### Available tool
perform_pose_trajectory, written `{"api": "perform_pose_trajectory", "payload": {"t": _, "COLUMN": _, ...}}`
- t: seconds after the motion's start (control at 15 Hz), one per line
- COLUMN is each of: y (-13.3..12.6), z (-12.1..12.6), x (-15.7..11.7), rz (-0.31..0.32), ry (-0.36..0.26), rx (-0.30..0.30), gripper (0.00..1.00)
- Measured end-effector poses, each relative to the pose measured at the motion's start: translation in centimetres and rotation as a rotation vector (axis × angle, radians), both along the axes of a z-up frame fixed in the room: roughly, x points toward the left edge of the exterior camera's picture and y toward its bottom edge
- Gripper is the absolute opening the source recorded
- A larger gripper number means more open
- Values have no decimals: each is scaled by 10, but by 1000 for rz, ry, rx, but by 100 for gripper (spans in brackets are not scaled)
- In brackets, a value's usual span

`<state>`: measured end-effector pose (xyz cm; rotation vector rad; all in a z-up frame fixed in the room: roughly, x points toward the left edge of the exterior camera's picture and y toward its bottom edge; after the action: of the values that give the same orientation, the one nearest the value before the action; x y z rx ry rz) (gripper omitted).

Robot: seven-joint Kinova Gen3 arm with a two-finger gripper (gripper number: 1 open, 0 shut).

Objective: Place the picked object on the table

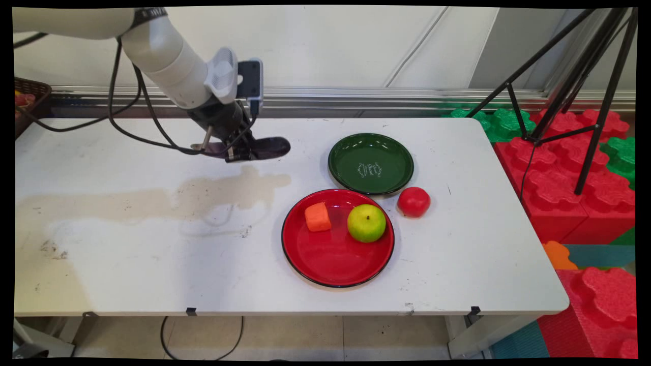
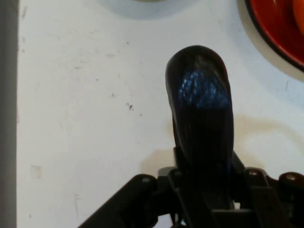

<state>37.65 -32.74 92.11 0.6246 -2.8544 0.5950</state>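
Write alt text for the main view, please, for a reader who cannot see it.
The gripper holds a dark eggplant above the white table. To its right, a red plate carries an orange piece and a green apple, beside an empty green plate and a tomato.

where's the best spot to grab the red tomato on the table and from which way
Take the red tomato across its round middle, coming straight down from above. It sits alone on the white table, just off the red plate and green plate, so the fingers would probably fit best on its near and far sides. The hand is currently shut on a dark eggplant.
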Motion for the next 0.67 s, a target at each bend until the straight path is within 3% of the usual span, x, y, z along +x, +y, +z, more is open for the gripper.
{"api": "perform_pose_trajectory", "payload": {"t": 0.4, "y": -24, "z": -39, "x": 2, "rz": -147, "ry": -49, "rx": 36, "gripper": 0}}
{"api": "perform_pose_trajectory", "payload": {"t": 0.67, "y": -38, "z": -62, "x": 0, "rz": -201, "ry": -55, "rx": 57, "gripper": 0}}
